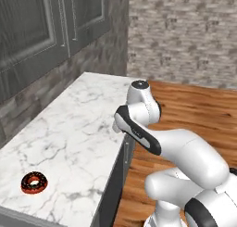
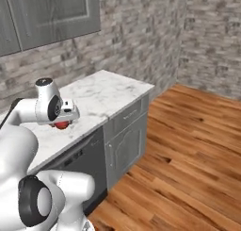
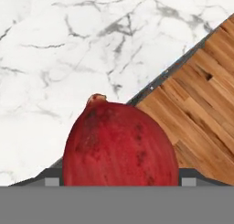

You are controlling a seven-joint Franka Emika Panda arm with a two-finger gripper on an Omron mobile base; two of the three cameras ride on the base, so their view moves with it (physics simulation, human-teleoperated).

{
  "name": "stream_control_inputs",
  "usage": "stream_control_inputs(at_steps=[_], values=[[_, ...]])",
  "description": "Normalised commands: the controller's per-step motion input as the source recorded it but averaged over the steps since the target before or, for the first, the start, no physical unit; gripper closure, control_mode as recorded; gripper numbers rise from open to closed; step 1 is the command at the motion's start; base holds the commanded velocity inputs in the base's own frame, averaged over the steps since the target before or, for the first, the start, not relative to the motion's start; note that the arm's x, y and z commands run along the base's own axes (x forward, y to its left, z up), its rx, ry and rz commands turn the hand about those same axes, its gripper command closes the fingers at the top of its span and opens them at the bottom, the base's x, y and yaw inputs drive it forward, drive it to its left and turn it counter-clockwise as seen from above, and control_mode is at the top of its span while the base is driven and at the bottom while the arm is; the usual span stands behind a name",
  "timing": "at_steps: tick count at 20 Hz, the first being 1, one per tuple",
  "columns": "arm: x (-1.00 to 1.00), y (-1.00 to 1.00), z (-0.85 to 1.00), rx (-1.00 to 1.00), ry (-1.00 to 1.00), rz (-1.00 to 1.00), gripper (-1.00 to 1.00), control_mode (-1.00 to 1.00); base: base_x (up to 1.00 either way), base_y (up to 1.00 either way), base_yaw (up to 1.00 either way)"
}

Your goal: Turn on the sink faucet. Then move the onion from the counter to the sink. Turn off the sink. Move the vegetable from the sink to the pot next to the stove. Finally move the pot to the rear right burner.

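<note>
The red onion (image 3: 119,145) sits large between my gripper's (image 3: 120,182) two fingertips, which press its left and right sides, so the gripper is shut on it. In the right base view the onion (image 2: 61,126) shows just under the hand (image 2: 66,113), at the front edge of the white marble counter (image 2: 108,95). I cannot tell whether it rests on the slab or hangs slightly above it. In the left base view my own forearm (image 1: 136,131) hides the hand. The sink, faucet, pot and rear right burner are out of view.
A chocolate donut (image 1: 34,182) lies on the counter (image 1: 78,124) near its front left. Grey base cabinets (image 2: 124,140) stand under the slab, with wooden floor (image 2: 188,154) to the right. Dark wall cabinets (image 1: 41,22) hang above a stone wall.
</note>
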Motion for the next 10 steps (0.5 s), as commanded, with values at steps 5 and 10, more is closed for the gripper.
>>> stream_control_inputs(at_steps=[5, 10], values=[[0.0, 0.0, 0.0, 0.0, 0.0, 0.0, 1.0, 1.0, 0.07, -0.29, -0.43], [0.0, 0.0, 0.0, 0.0, 0.0, 0.0, 1.0, 1.0, 0.09, -0.3, -0.42]])
